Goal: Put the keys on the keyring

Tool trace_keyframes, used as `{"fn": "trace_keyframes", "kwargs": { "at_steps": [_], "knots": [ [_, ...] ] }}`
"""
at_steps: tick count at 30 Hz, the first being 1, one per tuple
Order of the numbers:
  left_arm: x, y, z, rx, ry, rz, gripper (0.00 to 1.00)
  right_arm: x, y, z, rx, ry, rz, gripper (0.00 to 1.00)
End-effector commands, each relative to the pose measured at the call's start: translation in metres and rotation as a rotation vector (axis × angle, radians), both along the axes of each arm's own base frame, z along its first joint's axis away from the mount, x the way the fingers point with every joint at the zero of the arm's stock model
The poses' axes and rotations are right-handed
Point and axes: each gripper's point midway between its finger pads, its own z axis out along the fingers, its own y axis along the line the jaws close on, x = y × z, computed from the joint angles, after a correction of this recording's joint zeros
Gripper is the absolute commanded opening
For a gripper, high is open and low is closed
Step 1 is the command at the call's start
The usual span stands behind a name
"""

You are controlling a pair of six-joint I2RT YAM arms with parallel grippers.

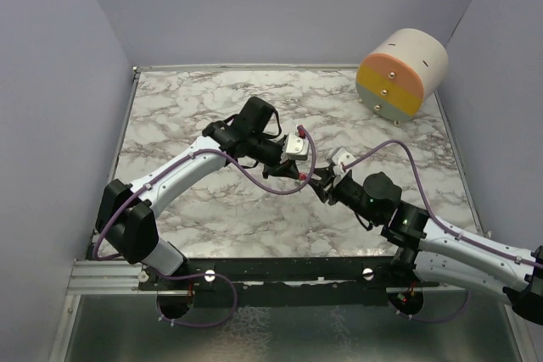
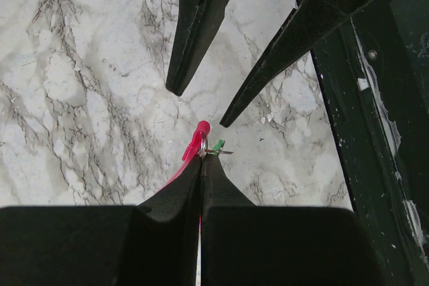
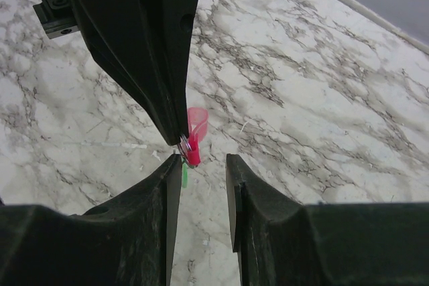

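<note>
My left gripper [image 2: 202, 157] is shut on a small metal keyring [image 2: 203, 145], held high above the marble table [image 1: 187, 116]. A pink-red key [image 2: 196, 137] and a short green key [image 2: 218, 145] stick out at the ring. In the right wrist view the ring [image 3: 184, 143], the pink-red key [image 3: 195, 132] and the green key [image 3: 184, 174] sit at the left gripper's tip. My right gripper [image 3: 201, 162] is open, with its left fingertip beside the keys and touching nothing I can tell. From above, the two grippers [image 1: 300, 172] [image 1: 321, 184] meet tip to tip at mid-table.
A drum [image 1: 403, 72] with cream, orange, yellow and grey bands lies at the back right corner. Grey walls close in the table on three sides. A black rail [image 1: 280, 270] runs along the near edge and shows in the left wrist view [image 2: 375, 138].
</note>
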Motion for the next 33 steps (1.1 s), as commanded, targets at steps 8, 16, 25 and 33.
{"fn": "trace_keyframes", "kwargs": {
  "at_steps": [8,16,25,33],
  "knots": [
    [-0.011,0.001,0.02,-0.053,-0.023,-0.063,0.0,-0.003,0.018,0.01,0.011,-0.007,0.078,0.31],
    [-0.014,0.001,0.02,-0.058,-0.016,-0.074,0.0,0.0,0.025,0.009,0.004,-0.004,0.088,0.28],
    [-0.014,0.001,0.018,-0.054,-0.011,-0.077,0.0,0.0,0.028,0.008,0.008,-0.007,0.094,0.1],
    [-0.015,0.001,0.015,-0.051,-0.004,-0.079,0.0,-0.001,0.028,0.01,0.017,-0.015,0.102,0.01]
  ]
}}
